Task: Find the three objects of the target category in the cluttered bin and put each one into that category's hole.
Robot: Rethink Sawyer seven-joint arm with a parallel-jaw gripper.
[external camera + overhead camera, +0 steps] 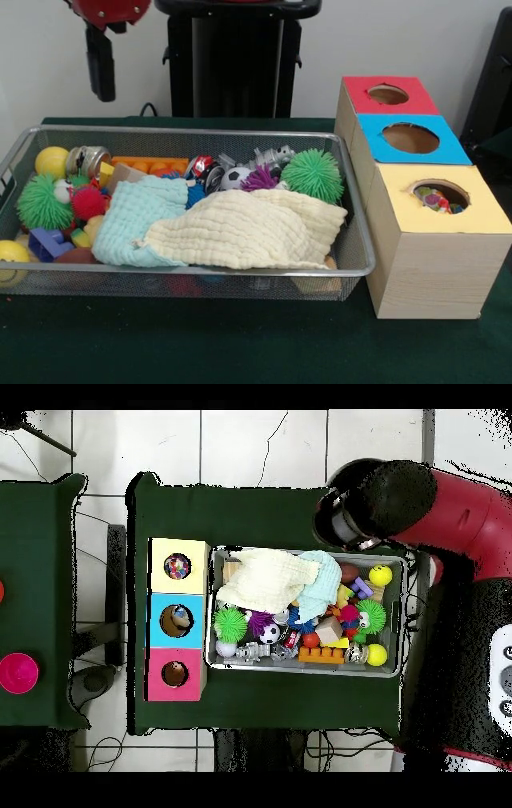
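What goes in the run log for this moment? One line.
gripper: raised above wire bin's end, empty | cloths: covering toys | yellow box hole: holds items

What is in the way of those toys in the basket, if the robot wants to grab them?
Two cloths: a cream cloth and a pale blue cloth lie over the middle of the wire bin, hiding toys underneath. The yellow-topped hole is open.
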